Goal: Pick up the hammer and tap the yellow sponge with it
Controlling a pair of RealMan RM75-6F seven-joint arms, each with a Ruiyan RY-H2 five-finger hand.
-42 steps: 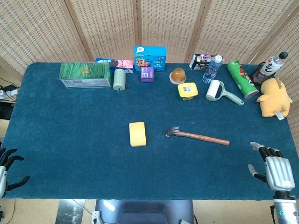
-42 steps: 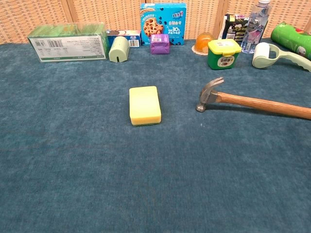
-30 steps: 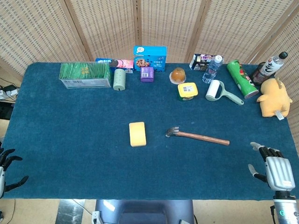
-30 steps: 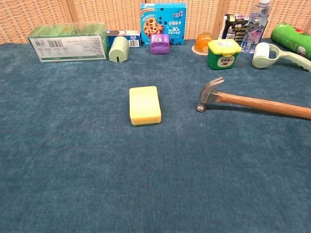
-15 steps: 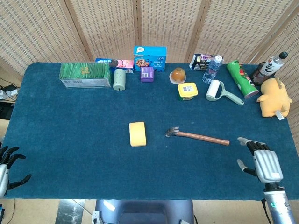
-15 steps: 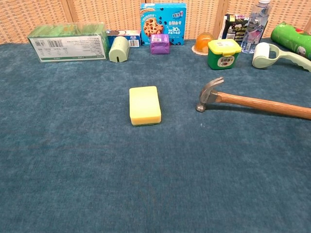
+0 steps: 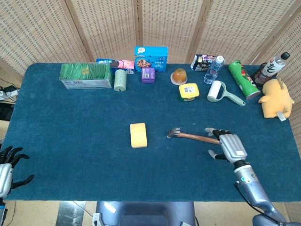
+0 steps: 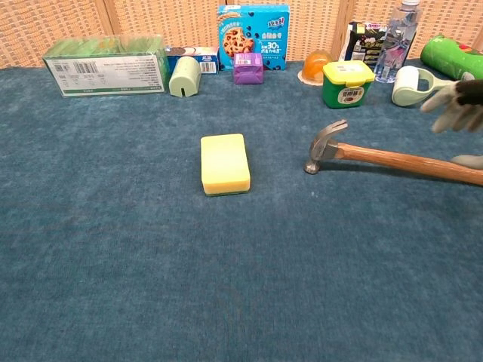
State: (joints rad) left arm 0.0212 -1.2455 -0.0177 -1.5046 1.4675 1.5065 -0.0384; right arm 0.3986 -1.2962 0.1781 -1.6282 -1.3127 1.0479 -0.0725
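Note:
The yellow sponge (image 7: 138,135) (image 8: 225,163) lies flat near the middle of the blue table. To its right lies the hammer (image 7: 188,135) (image 8: 392,158), metal head toward the sponge, wooden handle running right. My right hand (image 7: 228,147) (image 8: 462,105) hovers over the far end of the handle, fingers spread, holding nothing. My left hand (image 7: 6,170) sits at the table's near left corner with its fingers apart and empty; the chest view does not show it.
Along the back edge stand a green box (image 7: 85,75), a cookie box (image 7: 151,58), a purple box (image 7: 148,75), a yellow-lidded tub (image 7: 188,92), a water bottle (image 7: 213,69), a lint roller (image 7: 219,92), a green can (image 7: 243,79) and a yellow plush toy (image 7: 275,99).
My right hand has moved left and forward from the near right edge to over the hammer handle's end. The hammer, sponge and left hand have hardly moved.

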